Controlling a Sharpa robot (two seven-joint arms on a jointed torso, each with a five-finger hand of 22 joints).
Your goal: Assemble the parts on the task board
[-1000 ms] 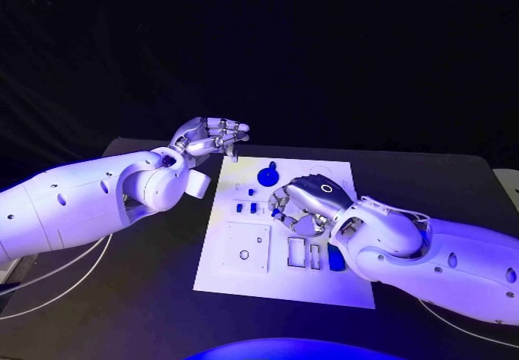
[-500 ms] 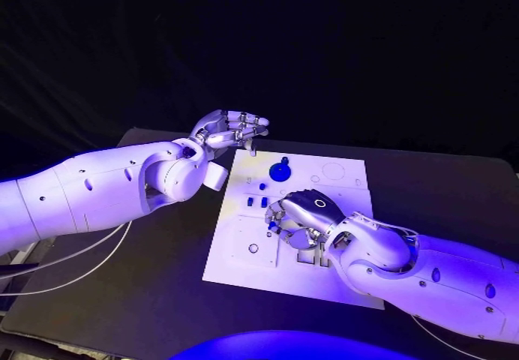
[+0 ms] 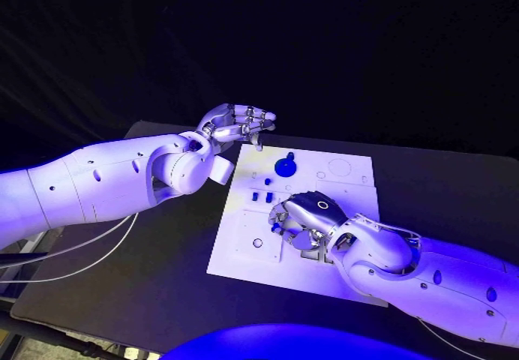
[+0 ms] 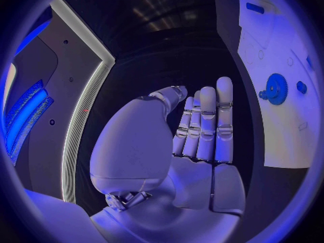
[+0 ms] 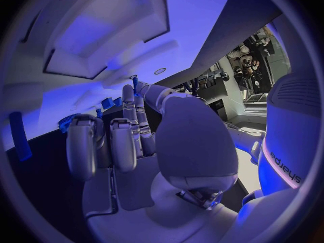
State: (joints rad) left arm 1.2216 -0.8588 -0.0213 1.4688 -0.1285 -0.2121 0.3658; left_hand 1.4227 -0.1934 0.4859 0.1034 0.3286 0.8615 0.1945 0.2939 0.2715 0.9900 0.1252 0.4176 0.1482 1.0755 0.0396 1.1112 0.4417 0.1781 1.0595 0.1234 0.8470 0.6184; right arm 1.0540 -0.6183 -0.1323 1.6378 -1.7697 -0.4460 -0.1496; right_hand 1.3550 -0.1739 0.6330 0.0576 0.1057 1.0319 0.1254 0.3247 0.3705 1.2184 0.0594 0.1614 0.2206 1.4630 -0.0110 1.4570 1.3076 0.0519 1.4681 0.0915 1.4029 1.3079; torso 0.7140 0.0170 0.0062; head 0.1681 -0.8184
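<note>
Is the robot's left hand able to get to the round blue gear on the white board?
Probably yes. The left hand hovers by the task board's far corner, holding nothing, and the blue gear lies uncovered nearby. The right hand works further down the board.

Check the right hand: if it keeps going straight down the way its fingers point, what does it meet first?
Probably the task board itself. The right hand hangs over the board's middle, fingers curled downward by a small blue part. Whether it touches that part already cannot be told; depth is unclear.
</note>
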